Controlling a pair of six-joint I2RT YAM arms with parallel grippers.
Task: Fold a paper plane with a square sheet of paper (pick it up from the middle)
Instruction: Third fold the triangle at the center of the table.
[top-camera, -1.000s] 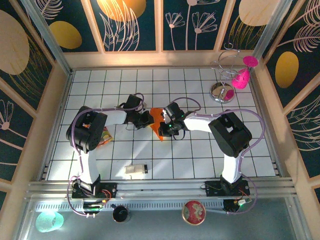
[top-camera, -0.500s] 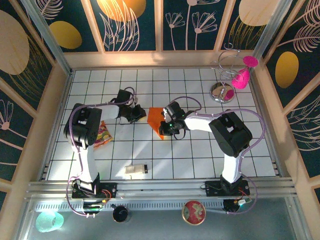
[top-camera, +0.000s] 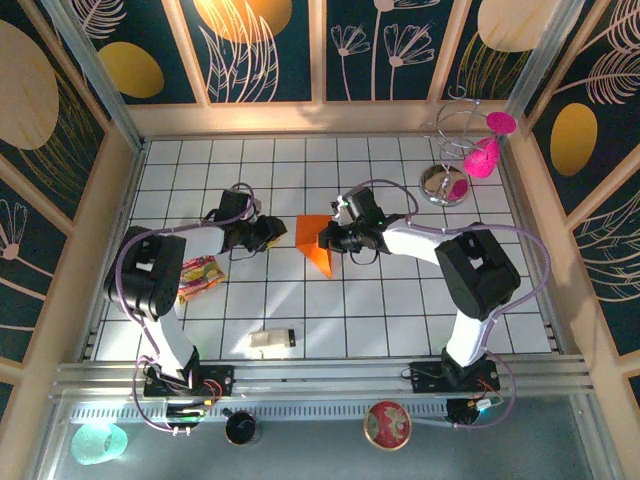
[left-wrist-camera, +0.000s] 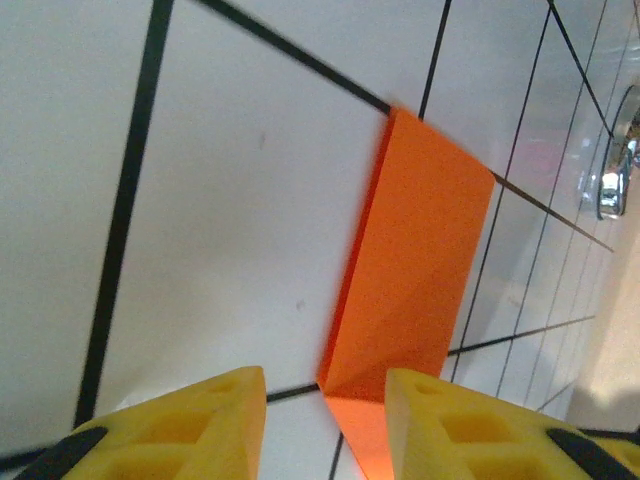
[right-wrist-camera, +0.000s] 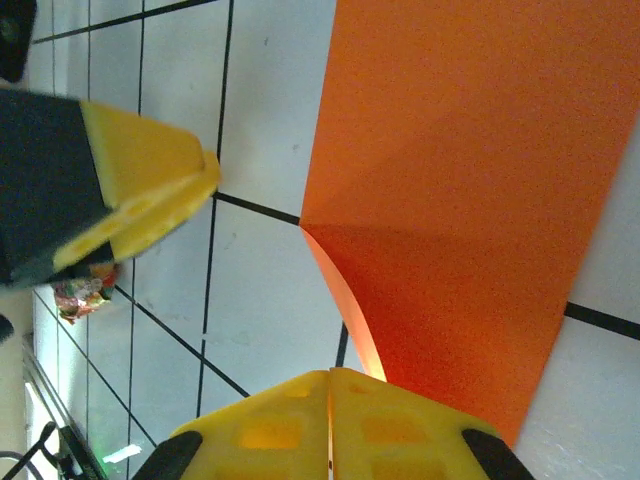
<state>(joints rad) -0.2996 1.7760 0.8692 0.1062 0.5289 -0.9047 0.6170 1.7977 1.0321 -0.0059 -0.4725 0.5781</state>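
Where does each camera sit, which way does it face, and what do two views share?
Top external: above and behind the bases, looking down on the white tiled table; both arms, left gripper, right gripper.
Left wrist: low, facing the folded bright orange paper sheet; its open yellow fingers show.
Right wrist: close above that paper; its shut fingers pinch it.
Shared: all see the paper.

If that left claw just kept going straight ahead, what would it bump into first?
Most likely the orange paper, lying just ahead of the left gripper, though depth is hard to judge.
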